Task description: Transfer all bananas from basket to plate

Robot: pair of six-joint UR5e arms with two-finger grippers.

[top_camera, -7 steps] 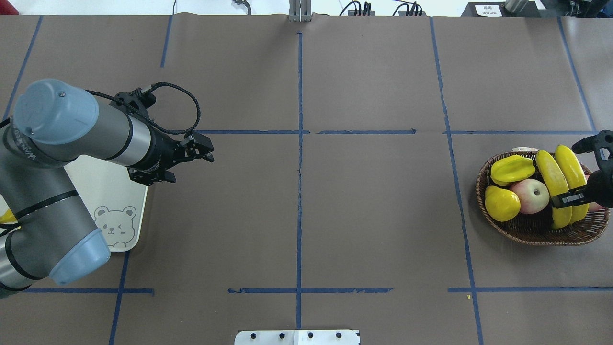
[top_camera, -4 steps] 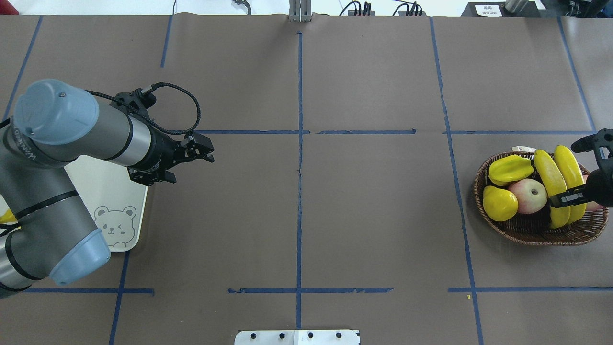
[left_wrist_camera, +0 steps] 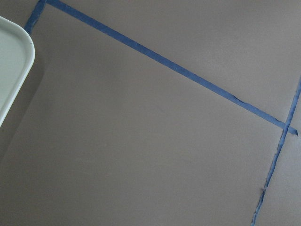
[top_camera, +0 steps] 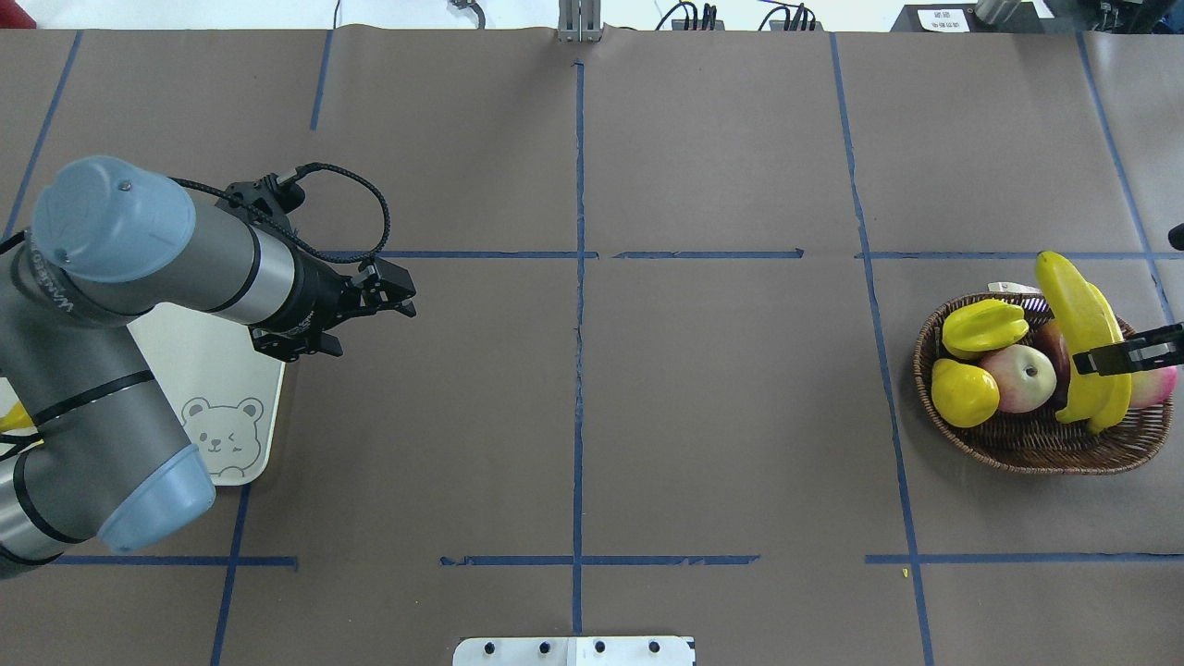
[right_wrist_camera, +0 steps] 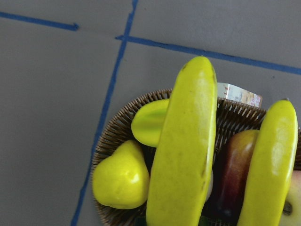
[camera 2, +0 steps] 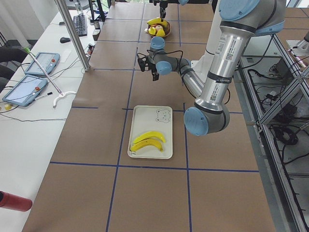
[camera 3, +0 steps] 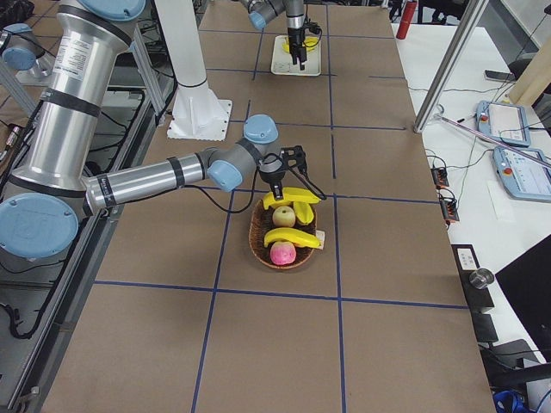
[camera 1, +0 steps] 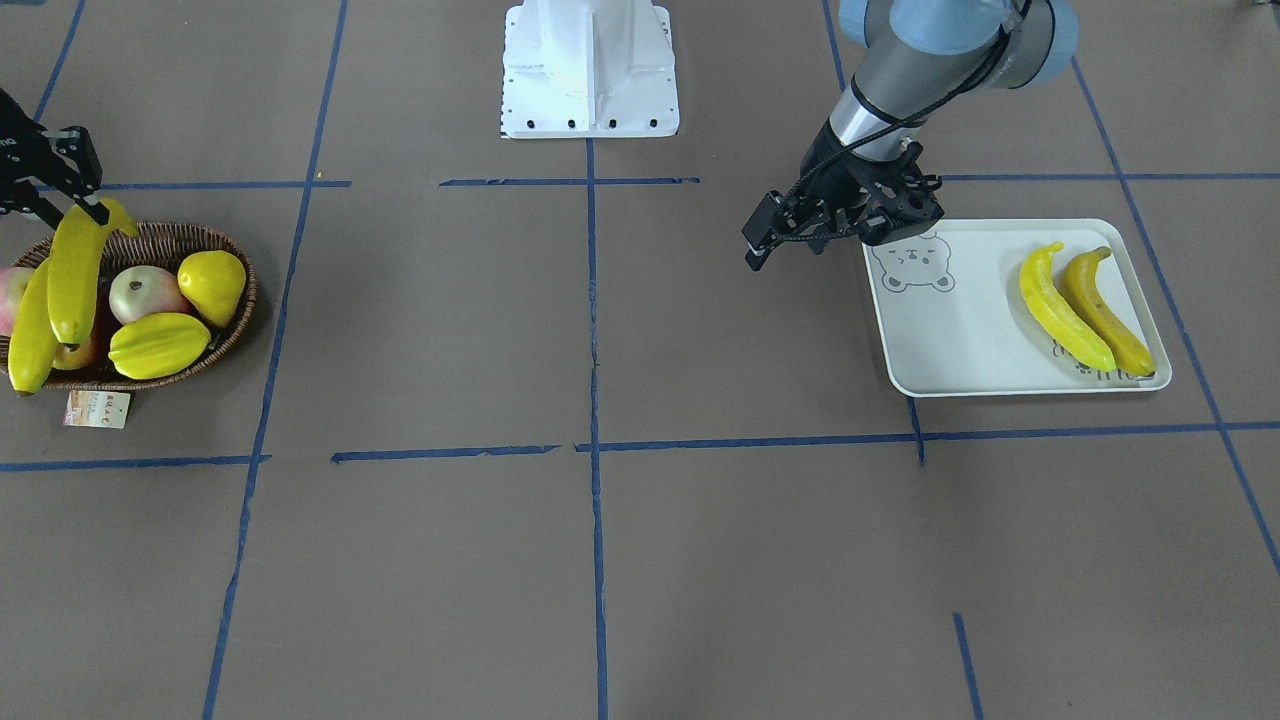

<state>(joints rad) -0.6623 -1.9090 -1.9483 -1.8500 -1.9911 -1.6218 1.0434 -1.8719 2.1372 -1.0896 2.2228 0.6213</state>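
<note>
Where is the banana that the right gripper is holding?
The held banana is at the far left of the front-facing view, pinched by the right gripper and raised over the basket, beside the other banana lying in it.

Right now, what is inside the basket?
A starfruit, a pear, apples and one banana lie in the basket; the right gripper holds another banana over it. What lies beneath them is hidden.

Lighting is bright, even and diffuse, from overhead. Shadows on the table [top_camera: 721, 388] are soft. The left wrist view is dimmer and low in contrast; the plate [left_wrist_camera: 14, 66] casts a soft shadow. In the right wrist view the near banana [right_wrist_camera: 183, 141] renders slightly soft.
</note>
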